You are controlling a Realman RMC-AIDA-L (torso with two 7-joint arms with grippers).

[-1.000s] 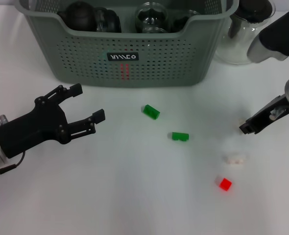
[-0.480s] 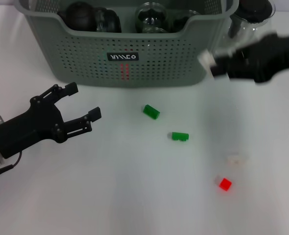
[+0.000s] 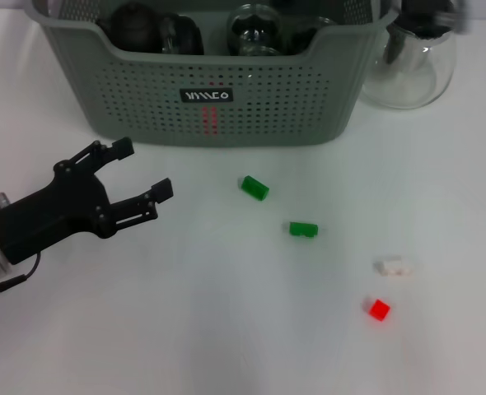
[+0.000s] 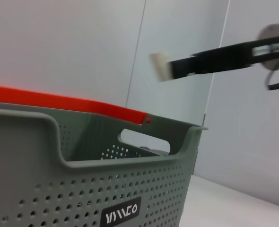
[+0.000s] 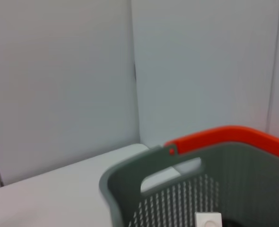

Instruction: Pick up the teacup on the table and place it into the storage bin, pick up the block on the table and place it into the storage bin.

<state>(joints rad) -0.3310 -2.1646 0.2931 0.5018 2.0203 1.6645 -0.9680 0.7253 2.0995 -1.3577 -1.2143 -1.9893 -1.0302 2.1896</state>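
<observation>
**Right arm up over the bin, left arm idle on the bench**

In the head view the storage bin (image 3: 214, 74) stands at the far side of the white bench (image 3: 226, 329), dark and clear glassware already inside it. Just beside its right corner stands a clear glass pitcher (image 3: 412, 66) with a black lid. Four small blocks lie well apart on the open bench in front: two green blocks (image 3: 254, 188) (image 3: 303, 229), a white block (image 3: 393, 267) and a red block (image 3: 379, 309). No teacup can be picked out on the bench itself.

The left end effector (image 3: 140, 173) hovers low at the left of the bench, its fingers spread apart and holding nothing.

The right end effector barely shows in the head view, but the left wrist view catches it high above the bin's orange-edged rim: the right end effector (image 4: 161, 66) has dark fingers closed on a small white piece (image 4: 159, 65), probably a block, though it is blurred. The right wrist view looks down on the bin's handle corner, with a white piece (image 5: 208, 220) at the lower edge.
</observation>
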